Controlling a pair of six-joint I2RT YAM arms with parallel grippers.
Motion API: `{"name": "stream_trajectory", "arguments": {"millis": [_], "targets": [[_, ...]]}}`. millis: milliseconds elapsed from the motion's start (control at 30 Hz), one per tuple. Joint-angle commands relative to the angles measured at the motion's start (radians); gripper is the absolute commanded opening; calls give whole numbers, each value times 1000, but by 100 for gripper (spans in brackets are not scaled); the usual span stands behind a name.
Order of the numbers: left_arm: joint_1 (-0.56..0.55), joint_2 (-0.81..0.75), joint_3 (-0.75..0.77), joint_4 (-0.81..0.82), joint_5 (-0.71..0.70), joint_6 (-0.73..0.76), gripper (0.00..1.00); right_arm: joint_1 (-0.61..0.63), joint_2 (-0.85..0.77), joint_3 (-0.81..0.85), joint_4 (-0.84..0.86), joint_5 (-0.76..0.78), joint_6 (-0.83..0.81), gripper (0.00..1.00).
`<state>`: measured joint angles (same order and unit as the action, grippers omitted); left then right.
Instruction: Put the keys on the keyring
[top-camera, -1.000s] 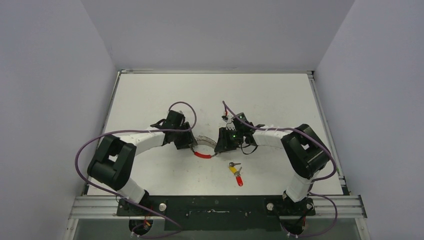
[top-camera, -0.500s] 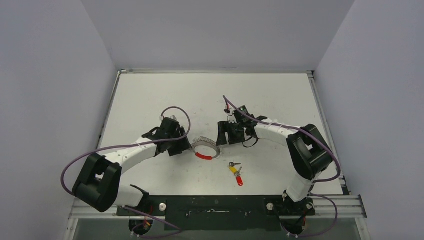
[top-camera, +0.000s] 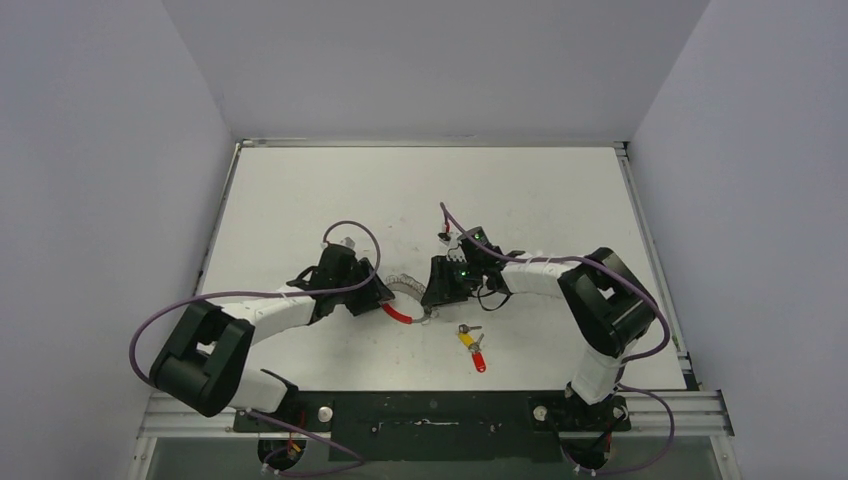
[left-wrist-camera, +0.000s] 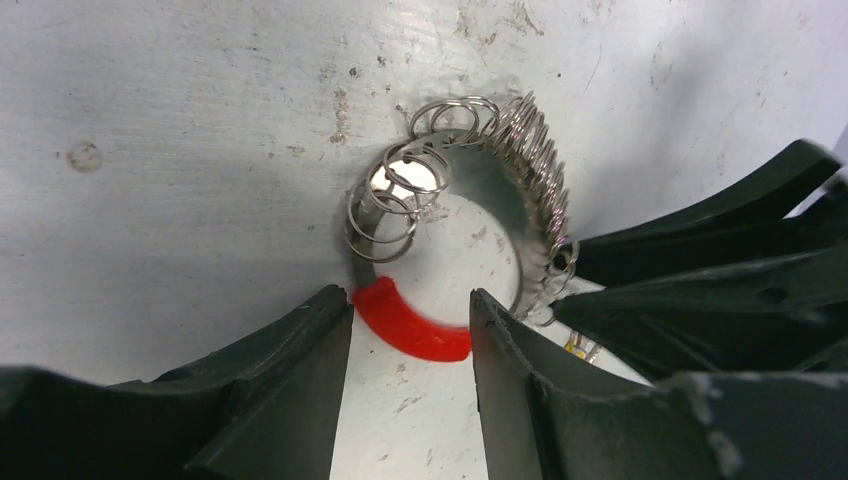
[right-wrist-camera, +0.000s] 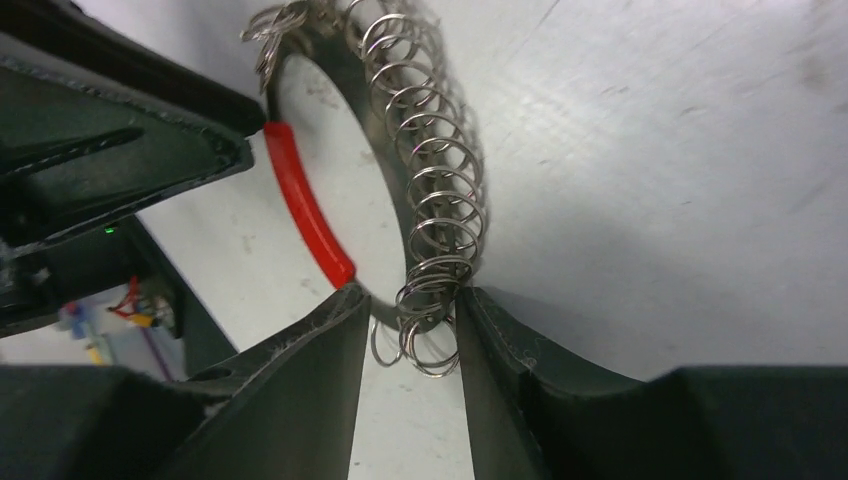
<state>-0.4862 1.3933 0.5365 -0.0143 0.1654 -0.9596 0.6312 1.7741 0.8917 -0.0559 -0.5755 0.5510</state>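
Bracketing the keyring from both sides, mid-table

The keyring (top-camera: 408, 283) lies flat near the middle of the white table (top-camera: 520, 200), well apart from the far rim and both side rims. The left gripper (left-wrist-camera: 408, 300) stands about half open, its jaws closed on the ring's red sleeve (left-wrist-camera: 410, 330), whose two ends meet the fingers' inner faces. The right gripper (right-wrist-camera: 412, 298) is partly open around the coiled wire at the opposite side of the loop. One finger (right-wrist-camera: 500, 340) touches the coils and a thin gap shows at the other, so it has hold of nothing. The two grippers' tips are about a ring's width apart across the ring. The keys (top-camera: 470, 345), one with a yellow head and one with a red, lie loose together just near-right of the ring, between the right gripper and the table's near edge, touching neither arm.
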Motion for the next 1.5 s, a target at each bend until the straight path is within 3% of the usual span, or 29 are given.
{"name": "stream_trajectory", "arguments": {"millis": [0, 167, 400, 733, 933, 1333, 1467], "targets": [[30, 2, -26, 102, 48, -27, 45, 42, -11, -106, 144, -65, 165, 39], [72, -59, -35, 36, 50, 5, 45, 70, -59, -114, 175, -60, 211, 40], [74, -179, 2, -195, -28, 83, 50, 67, -109, -28, -54, 68, 56, 52], [46, -160, -90, -80, 32, 17, 50, 69, -94, -12, -118, 92, 0, 53], [21, -144, -88, -69, 22, 15, 49, 71, -163, -48, -157, 99, 7, 53], [8, -96, -84, -37, 23, 10, 48, 118, -237, -184, 1, 66, 243, 42], [7, -95, -87, -34, 22, 9, 48, 119, -192, -198, 31, 95, 304, 31]]}}
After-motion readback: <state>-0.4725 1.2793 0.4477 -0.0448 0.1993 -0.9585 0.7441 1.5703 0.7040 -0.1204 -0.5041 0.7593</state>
